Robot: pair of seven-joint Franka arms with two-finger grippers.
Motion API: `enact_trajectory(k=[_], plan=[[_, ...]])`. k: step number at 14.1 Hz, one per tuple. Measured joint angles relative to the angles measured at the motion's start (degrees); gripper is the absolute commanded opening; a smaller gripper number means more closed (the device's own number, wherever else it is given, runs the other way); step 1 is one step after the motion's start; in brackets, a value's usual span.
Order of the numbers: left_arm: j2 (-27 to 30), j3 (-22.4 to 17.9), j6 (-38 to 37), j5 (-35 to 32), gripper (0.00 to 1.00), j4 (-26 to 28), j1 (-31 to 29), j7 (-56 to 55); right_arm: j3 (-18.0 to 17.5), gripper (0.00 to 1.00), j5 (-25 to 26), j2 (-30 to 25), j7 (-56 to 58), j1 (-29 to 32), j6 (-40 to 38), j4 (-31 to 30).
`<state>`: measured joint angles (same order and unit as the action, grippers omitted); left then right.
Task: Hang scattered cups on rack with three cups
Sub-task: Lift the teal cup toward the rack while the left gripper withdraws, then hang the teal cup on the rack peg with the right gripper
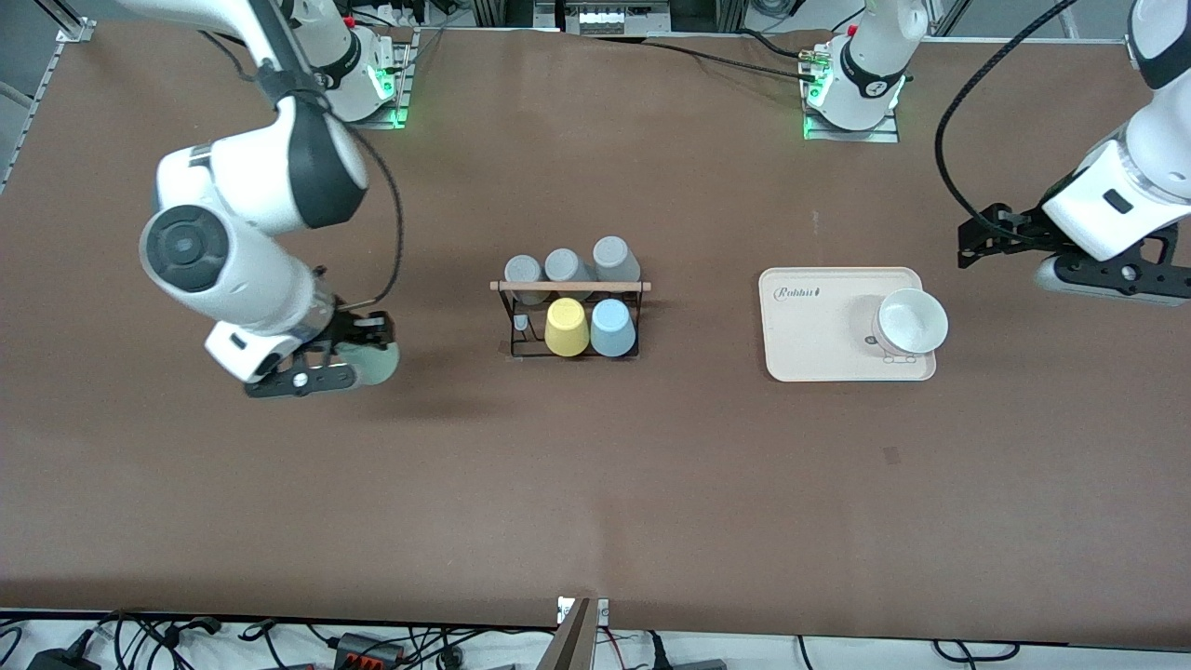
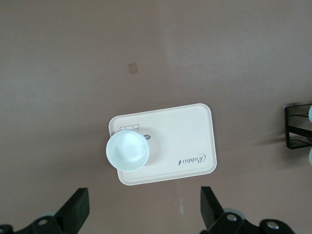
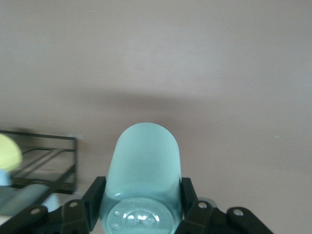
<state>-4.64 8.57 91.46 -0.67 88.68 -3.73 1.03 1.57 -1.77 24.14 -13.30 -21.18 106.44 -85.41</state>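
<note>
- Your right end effector (image 1: 358, 358) is clamped around the mint-green cup (image 1: 377, 363), held over the bench (image 1: 595, 484) toward the right arm's end, well apart from the rack (image 1: 569, 316).
- The light blue cup (image 1: 613, 328) already hangs beside the yellow cup (image 1: 567, 327); one rack spot looks free.
- Your left end effector (image 2: 141, 207) waits wide open and empty, over the bench beside the beige tray (image 1: 819, 344).

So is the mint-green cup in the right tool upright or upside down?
Upside down. The mint-green cup is held base up between the fingers of the right tool, over bare table toward the right arm's end.
</note>
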Motion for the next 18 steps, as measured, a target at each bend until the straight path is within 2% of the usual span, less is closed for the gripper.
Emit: enact_trajectory(k=[2, 3, 7, 9, 12, 18], plan=[[2.48, -6.09, 0.87, 0.0, 1.0, 3.15, 4.88, 0.2, -0.02, 0.29, -2.05, 0.78, -4.75, -3.21, 0.0, 0.99], [3.59, -7.26, 1.34, 0.0, 1.0, 4.55, 5.99, 0.21, -0.03, 0.29, -2.61, 1.37, -7.33, -4.72, 0.0, 1.75], [5.03, -7.83, 2.0, 0.0, 1.0, 6.27, 7.04, 0.19, -0.08, 0.3, -3.16, 3.95, -16.06, -10.09, -0.06, 3.83], [5.03, -7.89, 2.03, 0.0, 1.0, 6.32, 7.32, 0.12, -0.11, 0.3, -5.23, 5.33, -18.44, -11.77, -0.06, 4.32], [5.02, -7.89, 2.03, 0.0, 1.0, 6.32, 7.56, 0.13, -0.11, 0.3, -7.72, 7.01, -19.15, -12.15, -0.13, 6.02], [5.02, -8.06, 2.02, 0.0, 1.0, 6.32, 7.49, 0.13, -0.11, 0.31, -7.25, 8.4, -19.82, -13.14, -0.59, 6.42]])
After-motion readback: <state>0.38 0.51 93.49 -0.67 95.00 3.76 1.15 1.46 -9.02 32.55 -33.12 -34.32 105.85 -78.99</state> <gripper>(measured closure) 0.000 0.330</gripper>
